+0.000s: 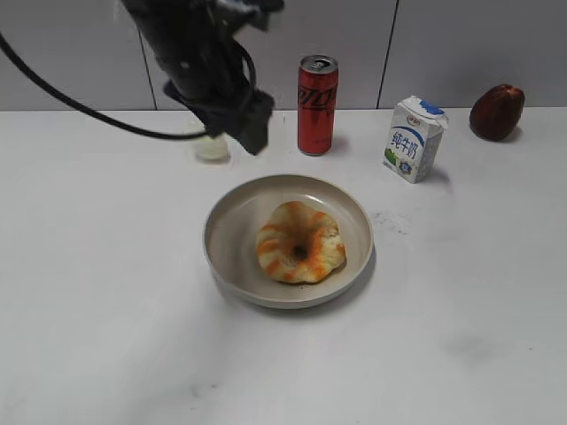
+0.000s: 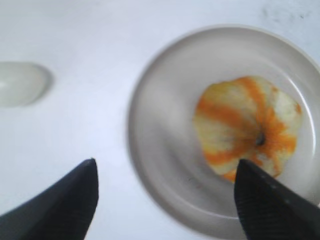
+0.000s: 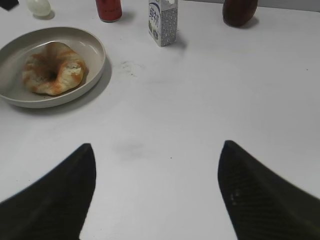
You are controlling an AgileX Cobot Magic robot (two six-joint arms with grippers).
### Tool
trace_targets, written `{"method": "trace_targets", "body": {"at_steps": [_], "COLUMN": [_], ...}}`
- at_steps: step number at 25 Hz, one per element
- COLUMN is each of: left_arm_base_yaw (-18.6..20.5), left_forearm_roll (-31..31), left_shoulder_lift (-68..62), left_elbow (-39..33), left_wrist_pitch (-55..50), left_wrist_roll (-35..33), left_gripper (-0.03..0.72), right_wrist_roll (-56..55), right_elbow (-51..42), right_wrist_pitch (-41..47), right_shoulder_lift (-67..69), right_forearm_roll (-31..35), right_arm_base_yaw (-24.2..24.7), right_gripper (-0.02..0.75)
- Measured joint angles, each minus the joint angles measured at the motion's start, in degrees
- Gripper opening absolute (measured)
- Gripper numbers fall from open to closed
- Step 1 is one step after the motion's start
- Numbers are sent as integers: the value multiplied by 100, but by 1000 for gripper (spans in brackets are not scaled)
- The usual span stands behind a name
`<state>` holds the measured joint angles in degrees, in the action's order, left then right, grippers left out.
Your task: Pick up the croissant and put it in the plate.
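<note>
White worktop (image 1: 106, 336), grey wall behind. Croissant (image 1: 299, 243) lies inside plate (image 1: 232, 232), slightly right of centre. Left claw (image 2: 165, 192) apart, empty, raised above plate's far-left side. Right claw (image 3: 155, 192) apart, empty, well clear. Behind: pale egg (image 1: 212, 147), possibly; red can (image 1: 317, 104), milk carton (image 1: 414, 138), dark red fruit (image 1: 496, 112).

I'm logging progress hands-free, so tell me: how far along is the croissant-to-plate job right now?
Done: the croissant lies inside the plate, resting on its floor. In hand: nothing; the left gripper is open and empty above the plate's edge, and the right gripper is open over bare table. Left: apparently only pulling the arms away.
</note>
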<state>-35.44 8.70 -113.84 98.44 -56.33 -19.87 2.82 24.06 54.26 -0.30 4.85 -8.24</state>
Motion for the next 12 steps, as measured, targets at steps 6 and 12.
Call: {"method": "trace_targets", "body": {"at_steps": [6, 12], "left_arm_base_yaw": [1082, 2171], "left_forearm_roll": [-228, -131], "left_shoulder_lift": [471, 819], "left_elbow": [411, 167], "left_wrist_pitch": [-1204, -1309], "left_wrist_roll": [456, 724], "left_gripper": [616, 591], "right_wrist_roll": [0, 0], "right_elbow": [0, 0], "right_wrist_pitch": [0, 0], "right_shoulder_lift": [0, 0], "right_forearm_roll": [0, 0], "right_arm_base_yaw": [0, 0], "right_gripper": [571, 571]}}
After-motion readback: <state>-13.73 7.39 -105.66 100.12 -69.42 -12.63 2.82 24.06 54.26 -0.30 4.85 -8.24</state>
